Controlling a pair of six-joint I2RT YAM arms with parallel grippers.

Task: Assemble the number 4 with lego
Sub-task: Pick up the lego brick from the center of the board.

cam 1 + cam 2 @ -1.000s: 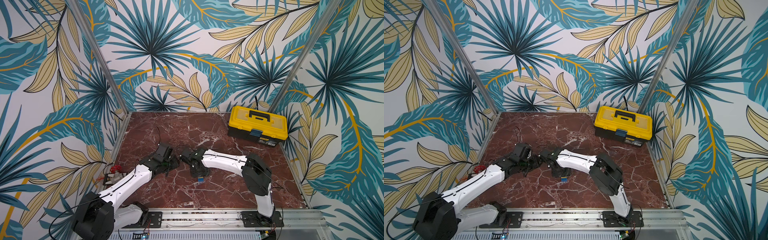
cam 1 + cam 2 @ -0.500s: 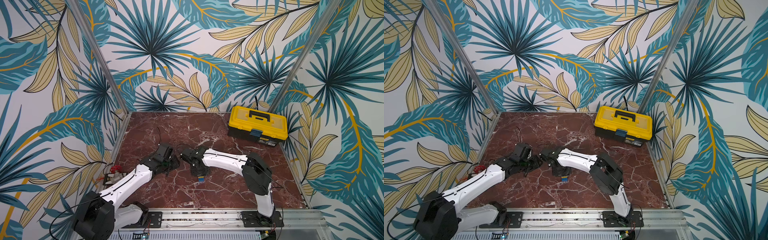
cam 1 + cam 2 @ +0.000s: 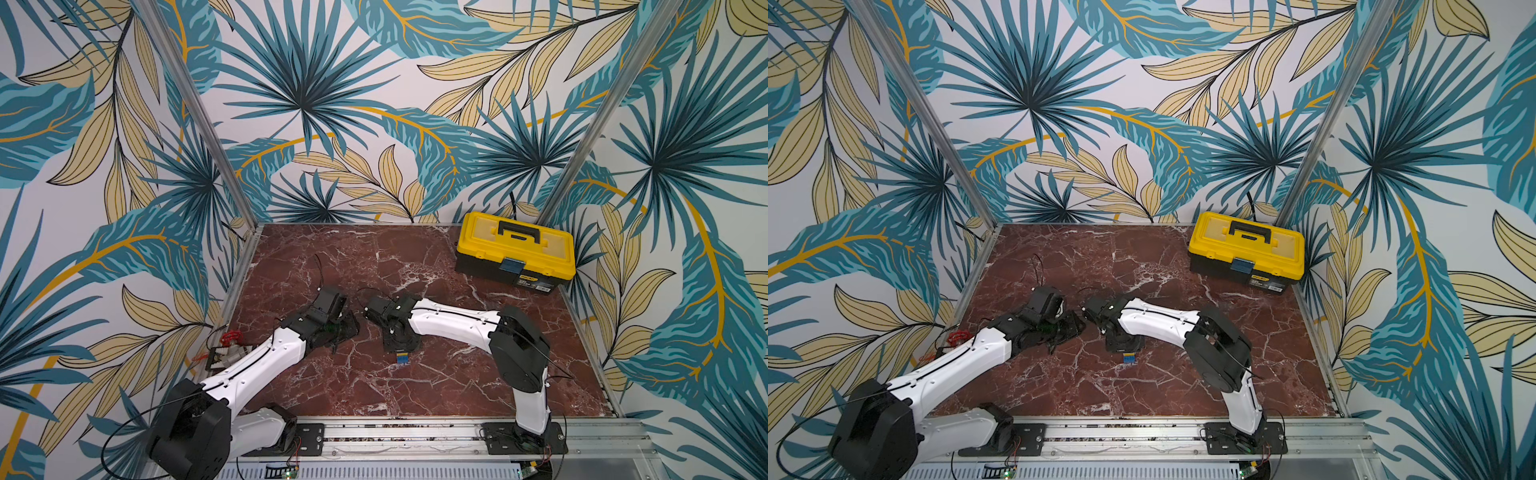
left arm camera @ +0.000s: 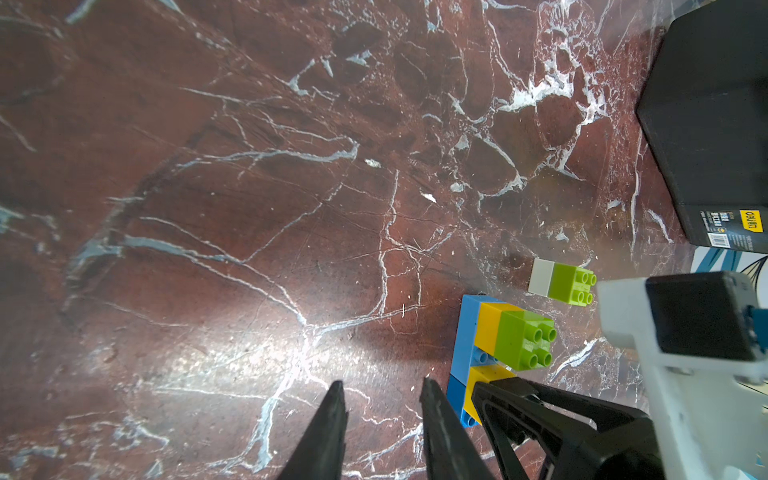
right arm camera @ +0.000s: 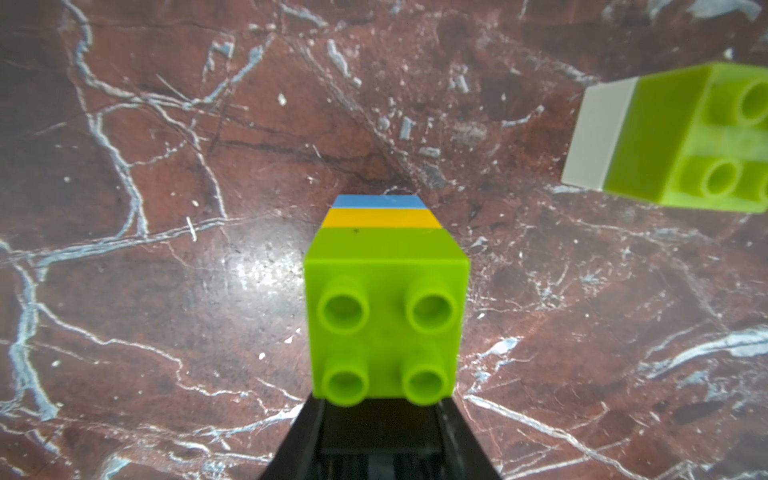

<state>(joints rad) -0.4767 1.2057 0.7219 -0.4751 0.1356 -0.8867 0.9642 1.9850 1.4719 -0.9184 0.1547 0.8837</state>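
Red-marble bench (image 3: 374,257) under leafy walls. Over the last second, narrows the right gripper (image 5: 380,419) onto the blue-and-yellow end of the half-built number 4 (image 4: 490,345), lying on the bench near the middle. Appears to pinch it now, so probably steadies it for joining. Keeps the left gripper (image 4: 383,386) spread and empty, hovering just beside the figure. Leaves the green-and-white stem (image 4: 559,280) loose close by, apart from the blue bar, not yet pressed on.
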